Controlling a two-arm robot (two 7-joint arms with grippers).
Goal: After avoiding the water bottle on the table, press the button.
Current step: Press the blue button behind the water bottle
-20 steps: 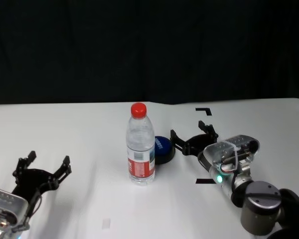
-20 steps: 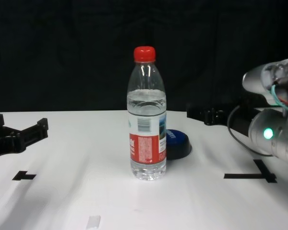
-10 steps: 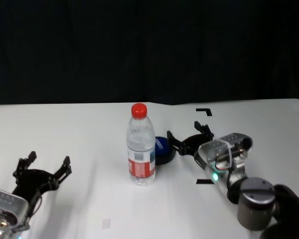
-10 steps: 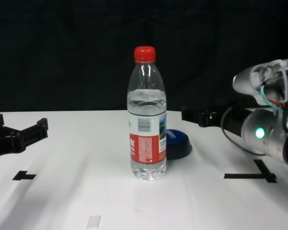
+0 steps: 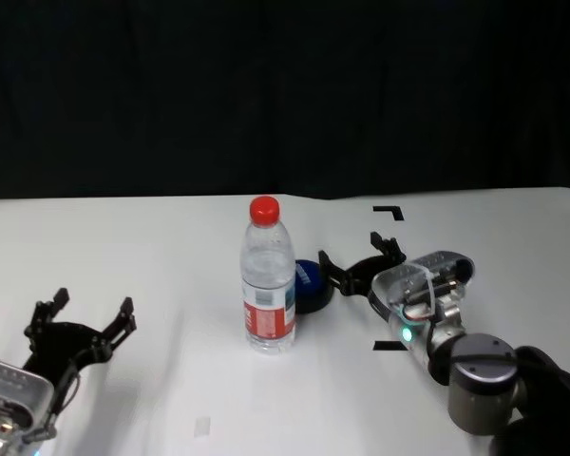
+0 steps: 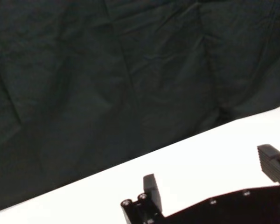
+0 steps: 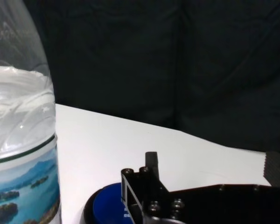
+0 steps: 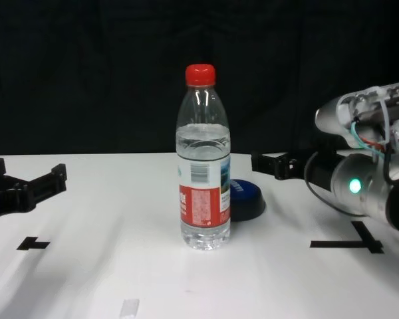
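The bottle (image 5: 269, 275) stands upright near the middle of the white counter (image 5: 171, 247), its red cap (image 5: 264, 208) on and its red, white and blue label (image 8: 205, 193) wrapped around the lower body. Just behind it and to its right sits the button (image 5: 311, 285), a low dark blue dome with small white lettering; from the head view the bottle's edge overlaps the dome, and whether the two touch cannot be told. The right gripper (image 5: 358, 265) reaches in from the right side of the counter, its black fingers spread wide, one fingertip (image 5: 326, 259) close to the button's right edge and the other (image 5: 385, 241) farther back. In the chest view this gripper hangs just above the counter, beside and slightly higher than the dome, not on top of it. In the right wrist view the blue dome (image 7: 107, 205) lies under the near finger (image 7: 151, 164), with the bottle's water-filled body (image 7: 21, 140) close alongside. A green light (image 8: 354, 185) glows on the right arm's wrist. The left gripper (image 5: 81, 318) rests at the counter's near left, well apart from the bottle, its fingers (image 6: 151, 189) spread wide with nothing between them. Black tape marks lie on the counter: a corner (image 5: 389, 210) toward the back right and a cross (image 8: 349, 242) at the near right.
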